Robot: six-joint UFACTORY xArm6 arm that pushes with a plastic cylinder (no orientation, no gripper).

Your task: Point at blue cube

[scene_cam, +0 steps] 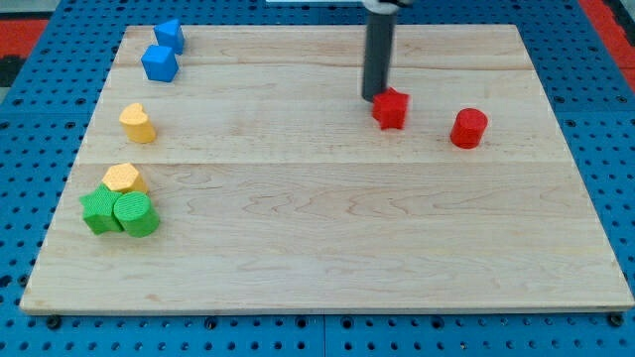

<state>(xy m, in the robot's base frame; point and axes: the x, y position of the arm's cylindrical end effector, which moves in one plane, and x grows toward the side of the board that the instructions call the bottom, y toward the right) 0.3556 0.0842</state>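
Two blue blocks sit at the view's top left: a blue cube (159,63) and, just above it, a blue angular block (170,35). My tip (374,98) is near the top centre of the wooden board (327,218), at the upper left edge of a red star-shaped block (391,109); whether it touches that block I cannot tell. The tip is far to the right of both blue blocks.
A red cylinder (468,129) lies right of the red star block. On the left side are a yellow block (138,123), a yellow hexagonal block (122,178), a green star-shaped block (99,211) and a green cylinder (136,214), the last three clustered together.
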